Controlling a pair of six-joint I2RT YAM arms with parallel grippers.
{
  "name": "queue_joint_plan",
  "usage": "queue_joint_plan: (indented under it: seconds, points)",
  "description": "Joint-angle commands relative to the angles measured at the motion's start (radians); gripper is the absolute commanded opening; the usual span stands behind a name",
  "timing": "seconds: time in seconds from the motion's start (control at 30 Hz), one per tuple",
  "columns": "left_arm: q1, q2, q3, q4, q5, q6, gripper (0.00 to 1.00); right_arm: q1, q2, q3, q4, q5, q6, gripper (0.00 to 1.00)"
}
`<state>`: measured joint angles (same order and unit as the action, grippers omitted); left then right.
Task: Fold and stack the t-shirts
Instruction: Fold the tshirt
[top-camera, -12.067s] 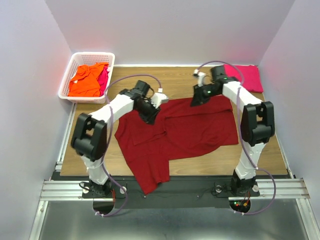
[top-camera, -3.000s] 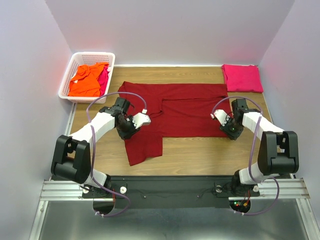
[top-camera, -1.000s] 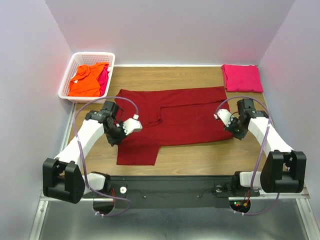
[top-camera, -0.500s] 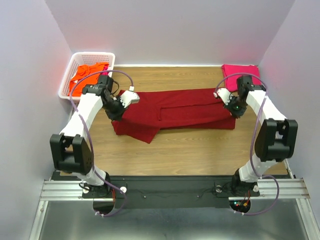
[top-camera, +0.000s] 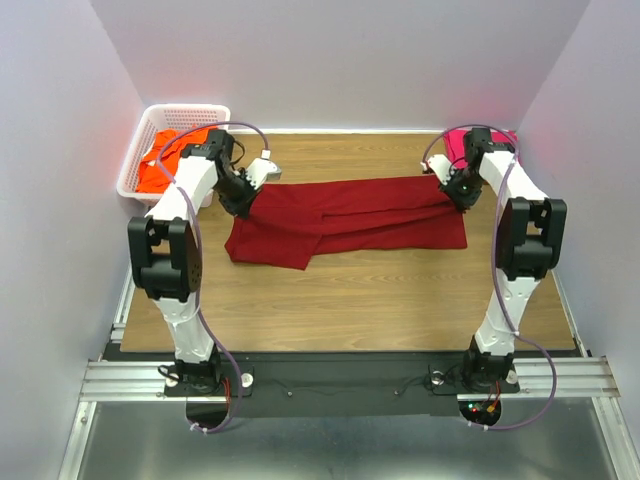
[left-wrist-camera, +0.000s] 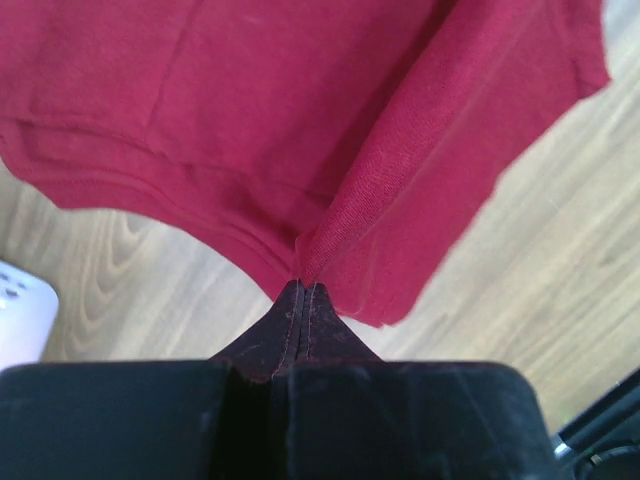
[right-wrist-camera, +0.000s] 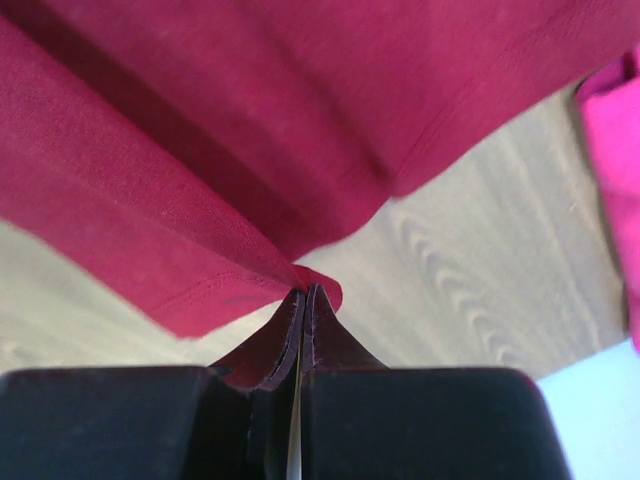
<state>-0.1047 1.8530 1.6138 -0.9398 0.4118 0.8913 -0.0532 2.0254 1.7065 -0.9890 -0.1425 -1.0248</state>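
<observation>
The dark red t-shirt (top-camera: 345, 222) lies across the middle of the table, folded over on itself into a long band. My left gripper (top-camera: 243, 196) is shut on its left end; the pinched cloth (left-wrist-camera: 330, 190) shows in the left wrist view, held above the wood. My right gripper (top-camera: 462, 192) is shut on the right end, and the cloth (right-wrist-camera: 200, 180) hangs from the closed jaws. A folded magenta-pink t-shirt (top-camera: 505, 145) lies at the far right corner, partly behind the right arm. An orange t-shirt (top-camera: 165, 158) lies in the basket, with another pink shirt mostly hidden.
The white lattice basket (top-camera: 140, 150) stands at the far left corner, close behind my left arm. Grey walls close in on three sides. Bare wood (top-camera: 380, 300) stretches from the shirt to the near table edge.
Both grippers have carried the near edge of the dark red shirt away from me toward the far side, folding it over. The shirt is now a narrower band, further back.
</observation>
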Motion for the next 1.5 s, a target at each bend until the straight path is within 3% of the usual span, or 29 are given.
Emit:
queue_joint_plan:
  seconds: [0.0, 0.33, 0.77, 1.13, 1.2, 1.23, 1.27, 1.47]
  points:
    - [0.010, 0.044, 0.073, 0.002, -0.001, -0.014, 0.00, -0.005, 0.058, 0.096, -0.016, -0.009, 0.006, 0.01]
    - [0.023, 0.129, 0.173, -0.016, 0.008, -0.021, 0.00, -0.004, 0.168, 0.240, -0.019, -0.023, 0.022, 0.01]
    - [0.028, 0.199, 0.183, 0.045, -0.014, -0.060, 0.00, 0.007, 0.279, 0.361, -0.011, -0.012, 0.051, 0.01]
    - [0.030, 0.203, 0.176, 0.094, -0.042, -0.092, 0.00, 0.016, 0.288, 0.357, 0.032, -0.005, 0.092, 0.01]
    - [0.030, 0.201, 0.166, 0.107, -0.054, -0.100, 0.01, 0.016, 0.285, 0.352, 0.038, -0.005, 0.104, 0.10]
    - [0.030, 0.204, 0.164, 0.116, -0.068, -0.109, 0.07, 0.018, 0.286, 0.357, 0.039, -0.002, 0.109, 0.23]
    - [0.030, 0.207, 0.166, 0.119, -0.076, -0.130, 0.19, 0.016, 0.285, 0.361, 0.038, 0.009, 0.127, 0.28]
    - [0.078, 0.117, 0.153, 0.095, -0.033, -0.195, 0.40, -0.017, 0.204, 0.380, 0.026, 0.015, 0.229, 0.49]
